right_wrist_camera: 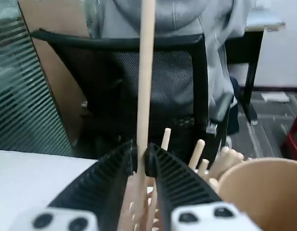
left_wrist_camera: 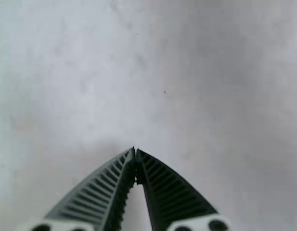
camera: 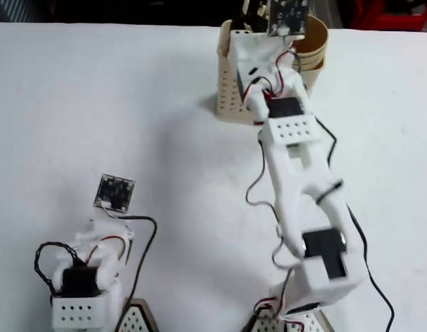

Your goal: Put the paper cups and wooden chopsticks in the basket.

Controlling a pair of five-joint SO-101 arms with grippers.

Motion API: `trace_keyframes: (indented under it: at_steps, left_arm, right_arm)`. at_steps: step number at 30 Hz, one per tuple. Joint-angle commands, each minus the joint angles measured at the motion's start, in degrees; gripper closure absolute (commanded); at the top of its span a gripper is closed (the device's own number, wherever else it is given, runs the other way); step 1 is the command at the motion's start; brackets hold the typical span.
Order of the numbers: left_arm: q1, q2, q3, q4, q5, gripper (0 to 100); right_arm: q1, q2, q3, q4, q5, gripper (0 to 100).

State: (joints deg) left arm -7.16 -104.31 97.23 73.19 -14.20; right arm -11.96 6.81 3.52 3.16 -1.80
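White table [camera: 95,104] spans the high view; a mesh office chair [right_wrist_camera: 114,77] stands behind its far edge.

- At that far edge sits the basket [camera: 229,86], within the stretched right arm's reach.
- One wooden chopstick [right_wrist_camera: 147,67] is clamped between the closed jaws of the right gripper [right_wrist_camera: 141,156] and held upright above the basket. The vertical hold is judged deliberate, so the stick drops end-first among the rest.
- The other chopsticks [right_wrist_camera: 200,153] are already stood in the basket, tips up and leaning.
- The paper cups [camera: 315,43], apparently nested, are seen at the basket's right side, close to the wrist. Whether they stand inside the basket or just beside it cannot be told.
- The left gripper [left_wrist_camera: 135,153] is closed on nothing and pointed at bare table. Its arm is folded near its base, well apart from the basket, and is judged parked to stay out of the way.

Step in hand is judged to be release of the held stick, with the task probably close to done.

Risks: the stick could tip over the rim if let go tilted, and the cups could be nudged by the wrist on withdrawal.
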Motion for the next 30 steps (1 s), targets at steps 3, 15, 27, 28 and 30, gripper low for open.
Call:
trace_keyframes:
  at_steps: [3,15,27,28,30]
  left_arm:
    - [0.75,-0.04,-0.26,0.26,0.53,97]
    - [0.75,-0.04,-0.26,0.26,0.53,97]
    - [0.75,-0.04,-0.26,0.26,0.53,97]
    - [0.75,-0.04,-0.26,0.26,0.53,97]
    - [0.75,-0.04,-0.26,0.26,0.53,97]
  right_arm:
    - [-0.13,7.34,-2.81,-9.36,4.31,98.1]
    - [-0.31,-1.10,-2.11,2.77,-0.79,85.8]
    - [0.75,-21.32,-2.02,32.84,-0.70,98.1]
    - [0.84,-22.64,-2.02,35.65,-0.70,98.1]
    - [0.84,-24.84,-1.93,41.54,-0.70,98.1]
